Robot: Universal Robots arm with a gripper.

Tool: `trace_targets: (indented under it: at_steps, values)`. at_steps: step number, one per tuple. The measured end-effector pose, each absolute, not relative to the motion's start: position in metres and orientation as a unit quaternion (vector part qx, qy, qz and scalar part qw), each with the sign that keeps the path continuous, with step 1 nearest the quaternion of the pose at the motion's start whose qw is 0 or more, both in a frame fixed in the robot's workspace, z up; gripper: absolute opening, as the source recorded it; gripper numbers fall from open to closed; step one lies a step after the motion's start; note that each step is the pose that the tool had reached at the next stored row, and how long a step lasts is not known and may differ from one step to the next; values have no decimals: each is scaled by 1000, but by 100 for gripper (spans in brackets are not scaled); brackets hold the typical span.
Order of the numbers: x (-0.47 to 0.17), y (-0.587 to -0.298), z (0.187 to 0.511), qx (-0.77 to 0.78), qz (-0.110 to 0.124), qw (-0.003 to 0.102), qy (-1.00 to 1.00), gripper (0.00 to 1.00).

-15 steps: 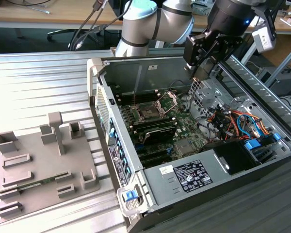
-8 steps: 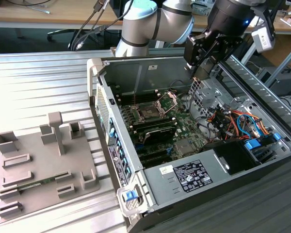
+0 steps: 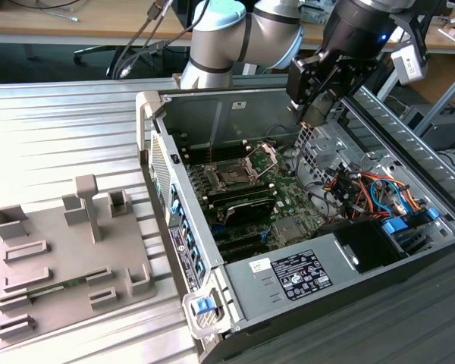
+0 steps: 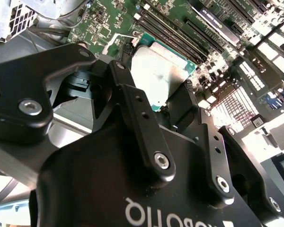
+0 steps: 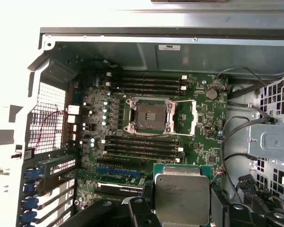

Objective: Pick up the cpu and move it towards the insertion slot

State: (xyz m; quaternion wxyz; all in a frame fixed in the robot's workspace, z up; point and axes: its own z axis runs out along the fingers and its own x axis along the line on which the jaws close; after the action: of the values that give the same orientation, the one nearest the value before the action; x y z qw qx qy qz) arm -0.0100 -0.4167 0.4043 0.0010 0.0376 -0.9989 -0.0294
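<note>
A: Pale silver metal on a green board: the small flat square cpu (image 5: 182, 193) sits clamped between the black gripper (image 4: 156, 106) fingers, held by two opposite edges, up in the air over the motherboard.

B: How does it handle, would you say?

A: Light and stiff, I judge, but fragile. The lid is smooth and could slip, and the underside should not be touched or knocked. The side edges are the right place to hold it, as now.

B: And the target?

A: The square dark insertion slot (image 5: 148, 116) with its silver metal frame lies open, its hinged plate swung back to one side. In the first wrist view the cpu hangs apart from it, across a row of long black memory slots (image 5: 142, 146).

B: Room to move?

A: Fair above the board. In the exterior view the grey steel case wall (image 3: 212, 106) rises behind, and a tangle of orange and blue cables (image 3: 364, 189) lies on the exterior view's right.
</note>
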Motion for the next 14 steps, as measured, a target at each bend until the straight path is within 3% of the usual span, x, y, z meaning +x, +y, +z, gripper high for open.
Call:
trace_targets:
  at_steps: [14]
  values:
    - [-9,-417,400,38,-29,1,-999,55]
